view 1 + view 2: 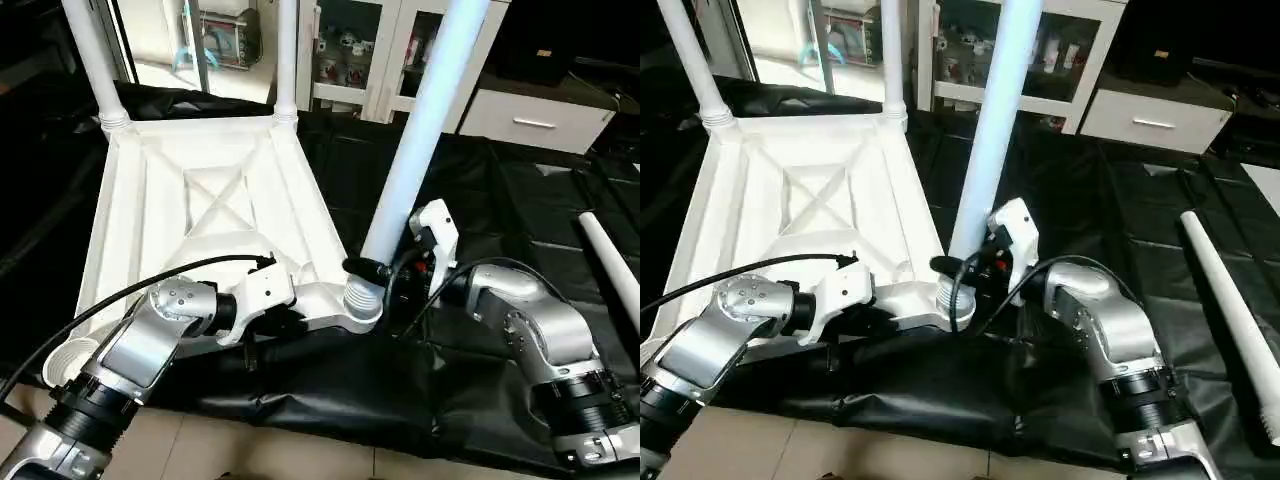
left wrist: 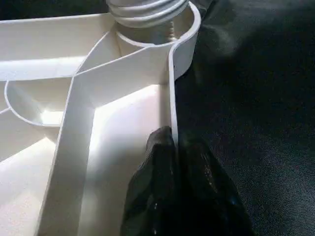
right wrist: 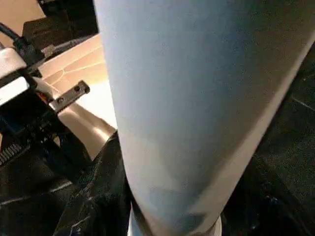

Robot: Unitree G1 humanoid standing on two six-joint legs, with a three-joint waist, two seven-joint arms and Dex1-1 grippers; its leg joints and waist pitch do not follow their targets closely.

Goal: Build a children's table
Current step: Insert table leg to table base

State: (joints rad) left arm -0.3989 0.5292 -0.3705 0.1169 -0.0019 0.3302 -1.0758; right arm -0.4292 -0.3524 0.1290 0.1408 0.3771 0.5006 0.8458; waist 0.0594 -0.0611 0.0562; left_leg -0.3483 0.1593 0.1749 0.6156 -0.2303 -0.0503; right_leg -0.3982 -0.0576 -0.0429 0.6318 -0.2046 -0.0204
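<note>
The table top is seen in the left eye view lying underside up on a black sheet, with two legs already standing in its far corner sockets. A third leg is seated, tilted, in the near right socket, and the right gripper is clamped around its lower end. In the right eye view a fourth leg is seen lying on the sheet, well apart to the right, and the near left socket is judged to be not yet filled. In the left wrist view the left gripper is shown pinched together on the thin edge wall of the top, just beside the threaded socket. In the right wrist view the gripped leg is seen close up, above the socket. The step is judged best done if the top is held still by the left gripper while the leg is brought upright and turned squarely, so the thread is not crossed.
</note>
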